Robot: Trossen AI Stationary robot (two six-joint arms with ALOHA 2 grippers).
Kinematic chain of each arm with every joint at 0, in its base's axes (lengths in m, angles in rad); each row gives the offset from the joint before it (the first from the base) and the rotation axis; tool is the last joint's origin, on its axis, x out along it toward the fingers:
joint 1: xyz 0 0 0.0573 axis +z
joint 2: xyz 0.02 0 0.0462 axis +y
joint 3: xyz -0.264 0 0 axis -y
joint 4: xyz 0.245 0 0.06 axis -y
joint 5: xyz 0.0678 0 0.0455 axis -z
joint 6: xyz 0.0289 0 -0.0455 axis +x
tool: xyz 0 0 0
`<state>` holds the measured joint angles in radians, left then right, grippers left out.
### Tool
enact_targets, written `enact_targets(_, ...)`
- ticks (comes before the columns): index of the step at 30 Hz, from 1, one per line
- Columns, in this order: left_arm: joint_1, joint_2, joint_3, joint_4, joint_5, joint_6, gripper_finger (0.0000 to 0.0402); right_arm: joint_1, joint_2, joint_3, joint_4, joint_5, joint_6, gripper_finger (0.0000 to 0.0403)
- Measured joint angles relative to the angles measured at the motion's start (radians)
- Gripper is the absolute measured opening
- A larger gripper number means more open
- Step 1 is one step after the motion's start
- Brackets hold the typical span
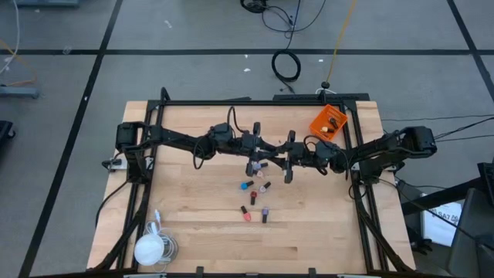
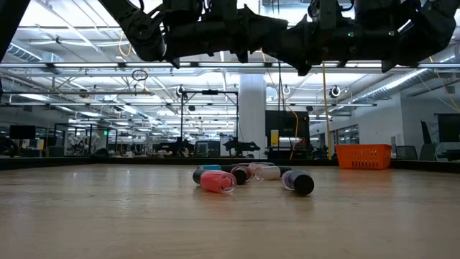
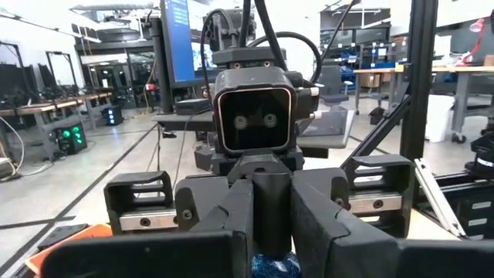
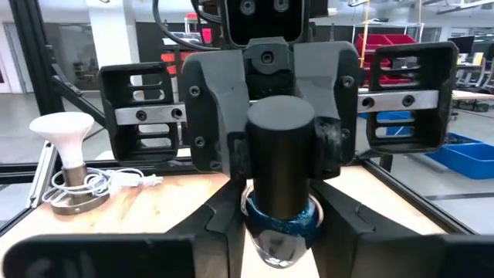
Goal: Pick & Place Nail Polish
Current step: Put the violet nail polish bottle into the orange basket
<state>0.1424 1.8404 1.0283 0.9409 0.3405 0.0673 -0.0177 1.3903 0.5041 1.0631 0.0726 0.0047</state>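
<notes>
My left claw [image 3: 272,210] is clamped narrow on a small nail polish bottle [image 4: 282,147] w/ a dark cap & blue glitter glass. My right claw [image 4: 282,232] faces it head-on from the opp. side, fingers [image 4: 224,224] drawn in tight against the same bottle, so both claws grip it at once. From the right wrist, the cap stands btwn the left claw's fingers and the glitter glass sits down btwn the right ones. From the left wrist, the cap shows btwn my own fingers w/ a bit of blue glass just below.

Both claws meet mid-air, well above the bench [image 1: 193,216], approx. over its middle, slightly toward the back. In the low view the arms are only dark shapes along the top; neither claw touches the wood.

Under and just in front of the claws the other nail polish bottles [image 1: 245,185] lie loose on the bench in a small scatter: a teal one, a pink one [image 1: 262,188] near it, then a red one [image 1: 245,214] & a purple one [image 1: 264,216] further forward. Several lie on their sides.

The orange bin [image 1: 328,123] sits at the back right corner, apart from the bottles. A white bulb lamp [image 1: 149,249] w/ coiled cord is at the front left corner.
</notes>
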Motion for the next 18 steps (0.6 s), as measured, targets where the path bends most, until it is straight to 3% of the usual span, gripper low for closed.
enact_targets(9,-0.015,-0.011,-0.001,-0.005,-0.010,-0.029,0.0079,0.000,-0.001,0.000,-0.013,-0.017,0.006,0.0096)
enact_targets(18,-0.019,-0.131,-0.002,-0.052,-0.036,-0.024,0.0080,0.000,-0.001,0.000,-0.076,-0.022,0.022,0.0096)
